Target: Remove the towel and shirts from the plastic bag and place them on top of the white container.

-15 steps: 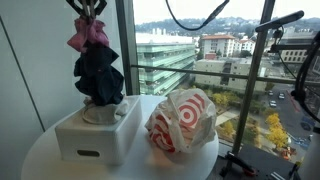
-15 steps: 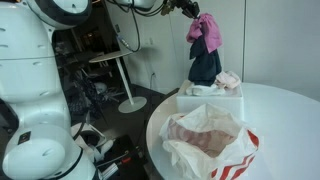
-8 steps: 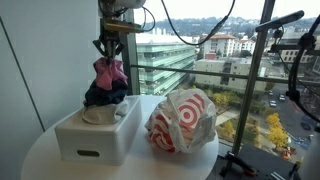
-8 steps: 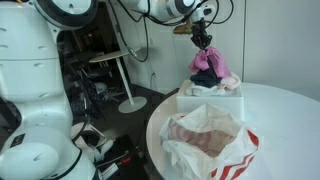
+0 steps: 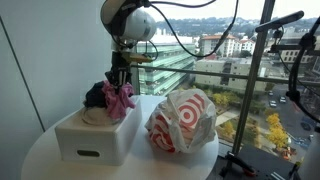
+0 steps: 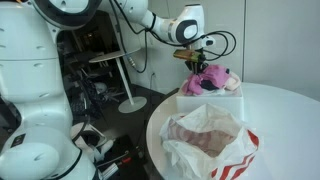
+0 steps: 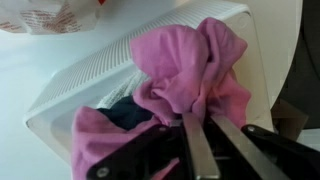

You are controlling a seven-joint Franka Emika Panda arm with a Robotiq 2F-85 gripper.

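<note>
The white container [image 5: 92,135] stands on the round table, next to the plastic bag [image 5: 183,120] with red rings. On the container's lid lies a heap of shirts: a bright magenta one [image 7: 190,65] and a dark one [image 5: 95,95], seen in both exterior views. My gripper [image 5: 119,87] reaches down onto the heap and is shut on the magenta shirt [image 6: 210,78], with the cloth bunched at its fingertips [image 7: 197,135]. Under the heap shows a pale cloth [image 5: 96,115]; I cannot tell whether it is the towel. The bag [image 6: 212,140] gapes open.
The round white table [image 5: 40,160] reaches well out in front of the container. A big window with a metal frame [image 5: 128,60] stands right behind. In an exterior view a dark camera stand [image 5: 262,70] rises to the right of the bag.
The gripper has come down from high above the container, carrying the hanging magenta and dark shirts. They now rest bunched on the lid.
</note>
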